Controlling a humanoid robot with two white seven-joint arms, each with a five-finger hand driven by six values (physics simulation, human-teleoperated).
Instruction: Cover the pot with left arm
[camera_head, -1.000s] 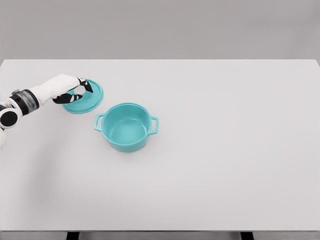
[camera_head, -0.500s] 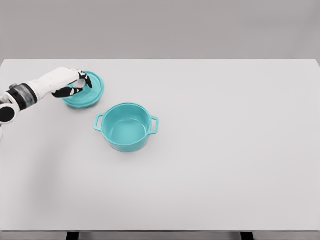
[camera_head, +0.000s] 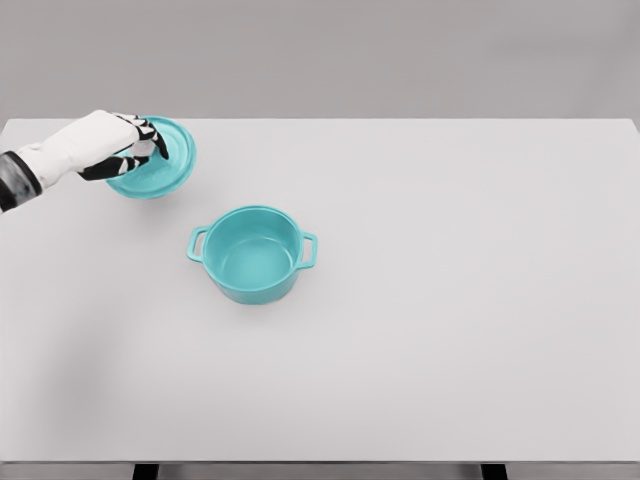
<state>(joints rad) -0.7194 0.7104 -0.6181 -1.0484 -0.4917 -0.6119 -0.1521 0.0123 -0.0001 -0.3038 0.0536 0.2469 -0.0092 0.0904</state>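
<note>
Lid lifted clear of the table; pot not yet covered.

The left hand (camera_head: 120, 145) is clamped on the teal lid (camera_head: 155, 160), fingers curled over its top. Compared with a second ago, the lid sits higher and slightly further left in the view, which suggests the lift is done and the carry remains. The teal pot (camera_head: 252, 255) stands upright, open and empty, well apart from the lid on the white table (camera_head: 450, 300).

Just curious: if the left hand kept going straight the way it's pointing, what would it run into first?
Probably nothing: the left hand, gripping the lid, points right along the far side of the table, seemingly passing behind the pot.
</note>
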